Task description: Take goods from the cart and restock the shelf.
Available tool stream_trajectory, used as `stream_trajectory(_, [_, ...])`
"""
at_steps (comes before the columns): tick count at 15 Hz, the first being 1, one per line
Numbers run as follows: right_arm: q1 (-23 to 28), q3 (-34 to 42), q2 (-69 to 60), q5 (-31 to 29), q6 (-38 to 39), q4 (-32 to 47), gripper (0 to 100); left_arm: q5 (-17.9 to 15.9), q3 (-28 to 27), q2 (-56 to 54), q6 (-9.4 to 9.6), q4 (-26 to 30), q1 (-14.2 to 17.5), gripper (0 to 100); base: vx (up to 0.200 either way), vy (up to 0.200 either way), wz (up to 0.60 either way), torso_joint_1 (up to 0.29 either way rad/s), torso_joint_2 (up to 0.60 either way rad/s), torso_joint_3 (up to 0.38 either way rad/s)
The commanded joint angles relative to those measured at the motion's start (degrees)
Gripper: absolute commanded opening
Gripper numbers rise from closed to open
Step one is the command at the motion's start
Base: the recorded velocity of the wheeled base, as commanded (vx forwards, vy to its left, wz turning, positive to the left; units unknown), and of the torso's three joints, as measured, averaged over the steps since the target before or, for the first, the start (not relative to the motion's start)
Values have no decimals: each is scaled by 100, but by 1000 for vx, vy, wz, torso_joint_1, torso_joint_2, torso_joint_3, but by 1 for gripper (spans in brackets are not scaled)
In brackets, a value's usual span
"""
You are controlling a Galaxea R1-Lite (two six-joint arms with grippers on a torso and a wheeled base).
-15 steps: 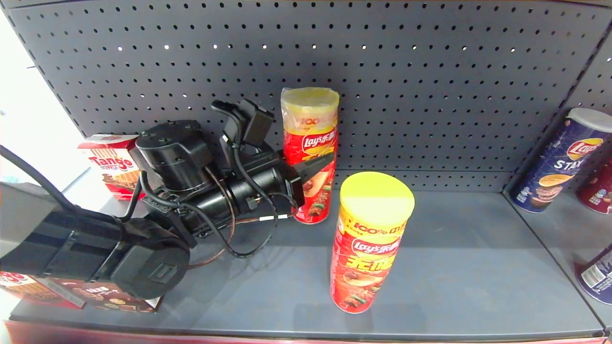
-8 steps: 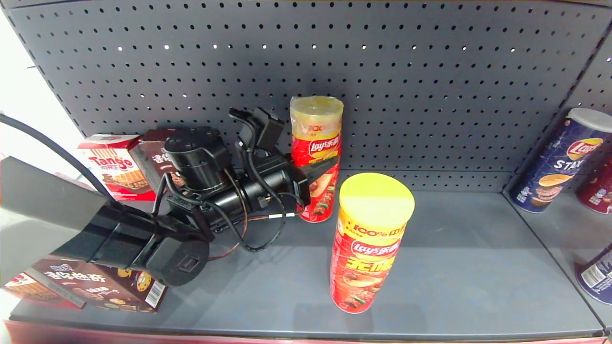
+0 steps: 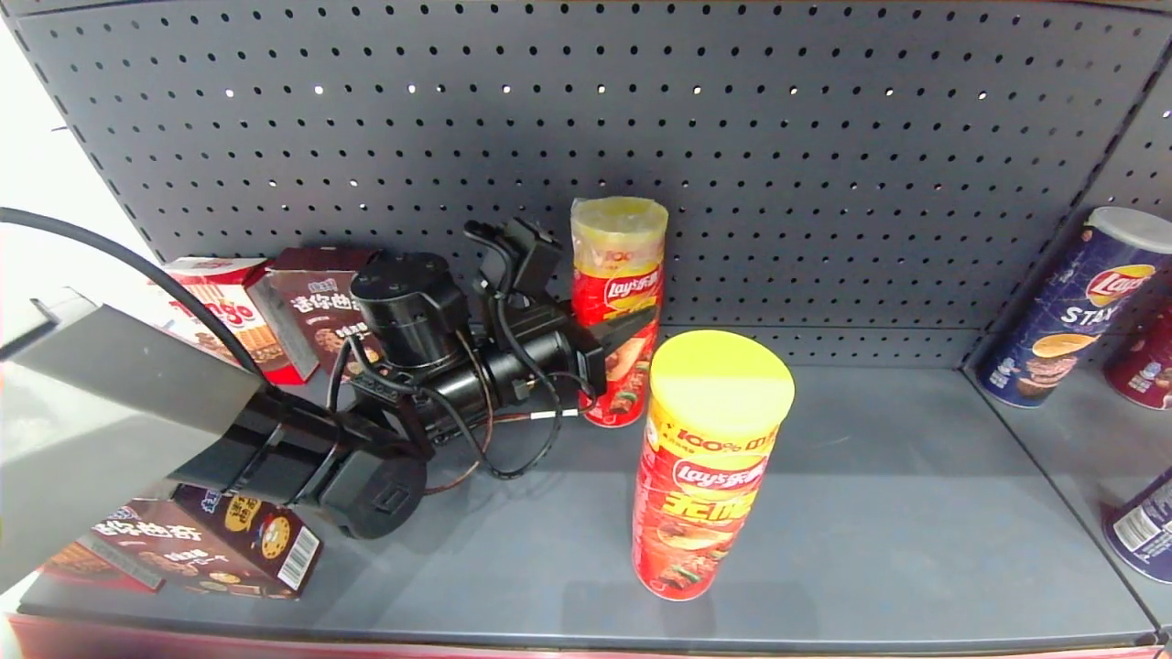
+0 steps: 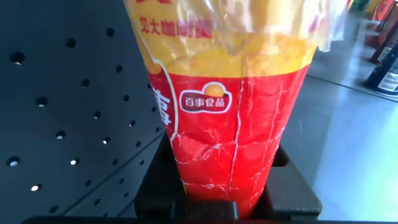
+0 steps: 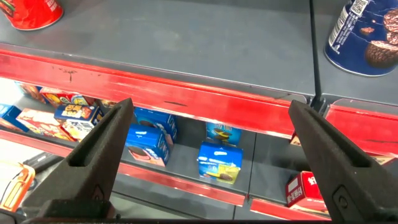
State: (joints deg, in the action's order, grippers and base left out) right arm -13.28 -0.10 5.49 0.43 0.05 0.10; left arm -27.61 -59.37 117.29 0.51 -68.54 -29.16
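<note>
A red chip can with a yellow lid stands upright near the pegboard at the back of the grey shelf. My left gripper is shut on its lower half, reaching in from the left. Up close, the red can fills the space between the black fingers of the left gripper. Whether its base touches the shelf is hidden. A second, identical can stands free in front, to the right. My right gripper hangs open and holds nothing, in front of the shelf's red front strip.
Biscuit boxes stand at the back left, and a brown box lies at the front left. Blue cans stand beyond a divider on the right. Bare shelf lies between the front can and that divider.
My left arm has moved a little to the right along the shelf and slightly down, carrying the red can with it. The boxes behind the arm have come into sight.
</note>
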Motion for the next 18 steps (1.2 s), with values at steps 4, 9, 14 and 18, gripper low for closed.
stream_trajectory(4, [0, 1, 14, 1, 4, -1, 100, 10, -5, 110, 10, -28, -28, 0, 0, 0, 0, 0, 0, 0])
stream_trajectory(9, [0, 1, 14, 1, 4, -1, 100, 10, 57, 154, 45, -99, -46, 0, 0, 0, 0, 0, 0, 0])
stream_trajectory(14, [0, 1, 14, 1, 4, -1, 100, 37, 162, 198, 28, -424, -90, 100, 0, 0, 0, 0, 0, 0])
stream_trajectory(18, [0, 1, 14, 1, 4, -1, 100, 37, 198, -83, 28, -318, -90, 100, 0, 0, 0, 0, 0, 0])
